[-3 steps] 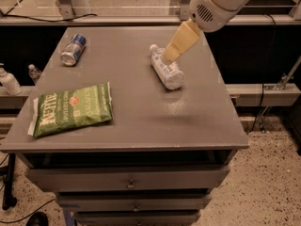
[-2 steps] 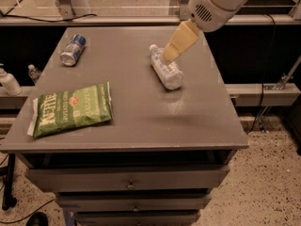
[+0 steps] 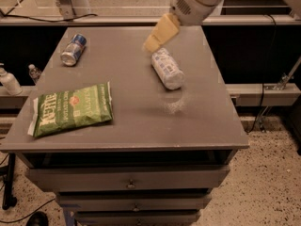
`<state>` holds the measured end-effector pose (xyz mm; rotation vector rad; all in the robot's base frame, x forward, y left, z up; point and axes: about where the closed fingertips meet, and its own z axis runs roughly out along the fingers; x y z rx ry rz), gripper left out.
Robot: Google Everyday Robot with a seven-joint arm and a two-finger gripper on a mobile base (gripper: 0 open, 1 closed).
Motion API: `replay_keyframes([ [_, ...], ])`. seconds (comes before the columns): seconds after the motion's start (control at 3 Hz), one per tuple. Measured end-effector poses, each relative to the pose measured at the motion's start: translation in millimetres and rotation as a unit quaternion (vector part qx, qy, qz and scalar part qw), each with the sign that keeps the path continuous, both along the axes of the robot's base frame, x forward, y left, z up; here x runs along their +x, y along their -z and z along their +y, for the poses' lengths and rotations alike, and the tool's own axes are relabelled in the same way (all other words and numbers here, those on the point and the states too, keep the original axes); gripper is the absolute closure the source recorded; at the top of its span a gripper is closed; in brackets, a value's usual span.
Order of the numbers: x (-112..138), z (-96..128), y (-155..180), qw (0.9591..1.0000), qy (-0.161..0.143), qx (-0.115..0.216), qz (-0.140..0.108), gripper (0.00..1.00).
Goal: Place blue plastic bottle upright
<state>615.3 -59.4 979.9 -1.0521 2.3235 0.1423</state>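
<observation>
The blue plastic bottle (image 3: 167,68) lies on its side on the grey table (image 3: 141,112), right of the middle, with its cap end towards the back. It is clear and ribbed, with a pale blue-white label. My gripper (image 3: 152,43) hangs from the white arm at the upper right. Its tan tip is just above and slightly left of the bottle's far end. It holds nothing that I can see.
A blue-and-silver drink can (image 3: 74,50) lies on its side at the table's back left. A green chips bag (image 3: 73,108) lies flat at the front left. A tiny clear bottle (image 3: 33,72) and a white bottle (image 3: 8,81) stand on a ledge to the left, off the table.
The gripper has moved left, from over the bottle's right side to its far left end. The bottle, can and chips bag have not moved.
</observation>
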Motion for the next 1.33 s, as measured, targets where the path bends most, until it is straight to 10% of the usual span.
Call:
replay_keyframes([
  [1.33, 60.5, 29.3, 72.9, 0.9843, 0.141, -0.075, 0.075, 0.0],
])
